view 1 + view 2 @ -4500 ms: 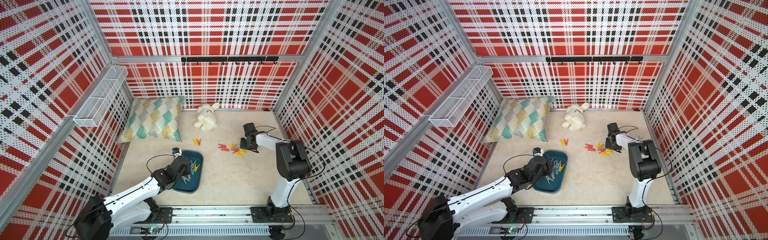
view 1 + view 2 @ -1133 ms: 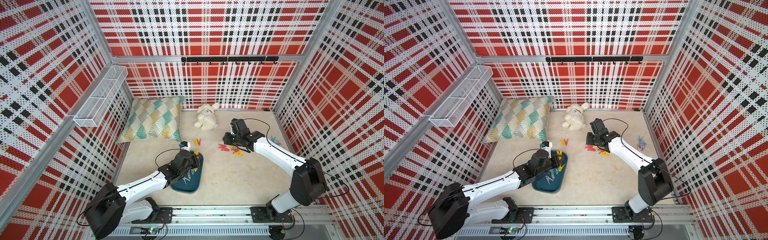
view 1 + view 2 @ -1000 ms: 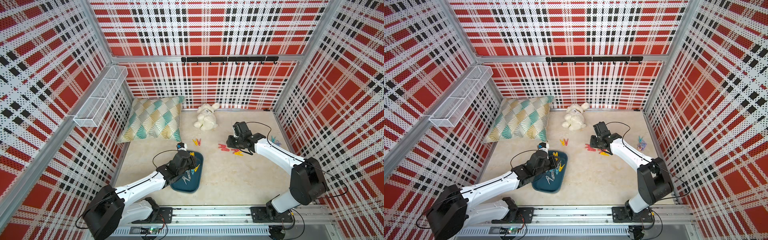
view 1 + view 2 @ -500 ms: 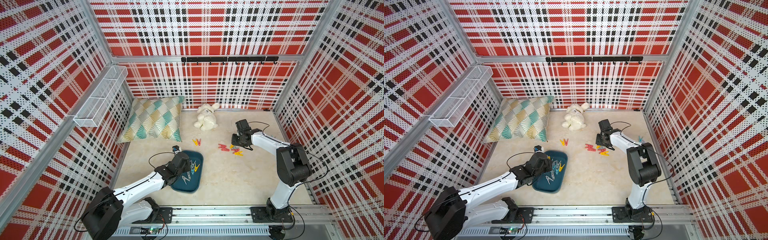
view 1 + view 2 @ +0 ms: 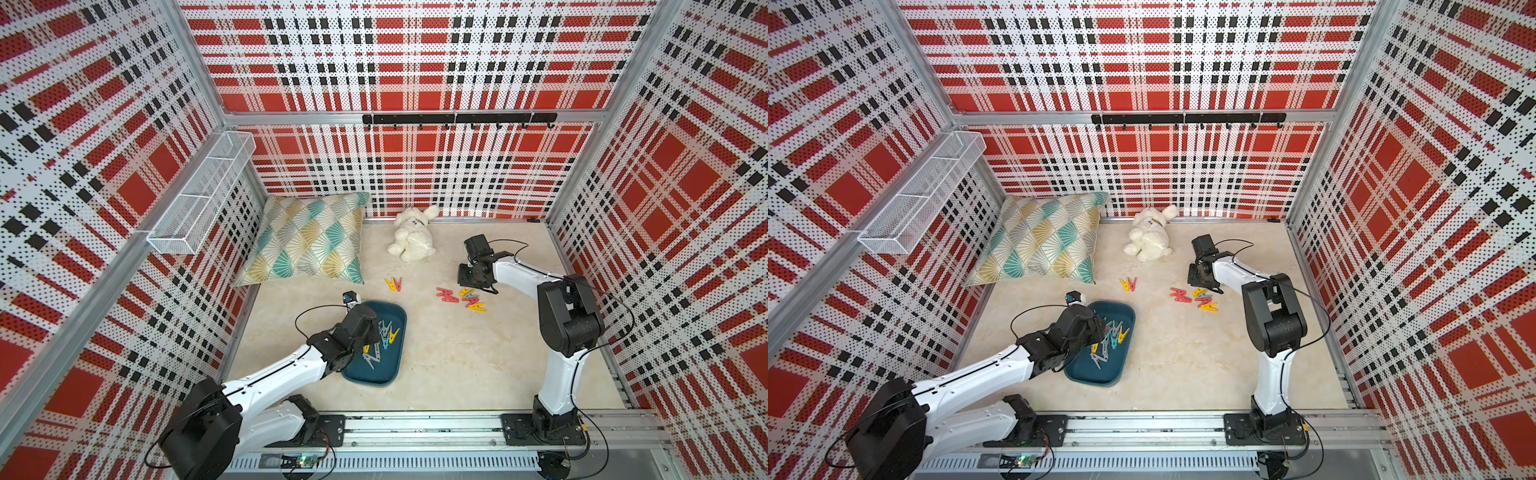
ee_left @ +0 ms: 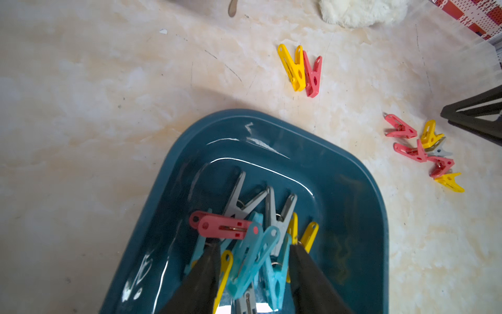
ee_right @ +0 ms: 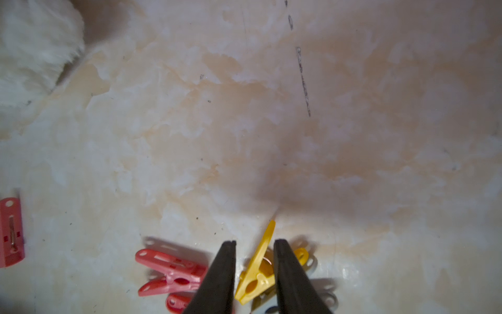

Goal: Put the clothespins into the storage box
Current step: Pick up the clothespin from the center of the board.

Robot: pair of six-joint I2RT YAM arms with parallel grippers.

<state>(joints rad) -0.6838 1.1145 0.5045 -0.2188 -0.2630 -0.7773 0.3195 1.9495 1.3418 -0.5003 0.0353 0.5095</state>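
Two arms reach out. Left arm lies low from the front rail, wrist tipped down over the storage box [image 5: 400, 320]. The left gripper [image 6: 254, 246] hangs just above the pile, fingers [image 6: 201, 277] moderately apart, gripping nothing. Right arm stands upright at the shoulder, forearm reaching toward the back, right gripper [image 7: 255, 242] pointing down at the tabletop [image 5: 436, 353]. Its fingers [image 7: 220, 271] are narrow and straddle a yellow clothespin [image 7: 258, 271], with a gap showing on one side. The storage box sits a little left of the tabletop's middle, toward the front. It holds heaped clothespins [image 6: 271, 244]: grey, light blue, yellow, one red pin [image 6: 222, 228] on top. A loose cluster [image 5: 461, 297] of red, yellow and grey pins lies toward the right edge. A yellow-red pair [image 5: 394, 284] lies between the storage box and the back edge.
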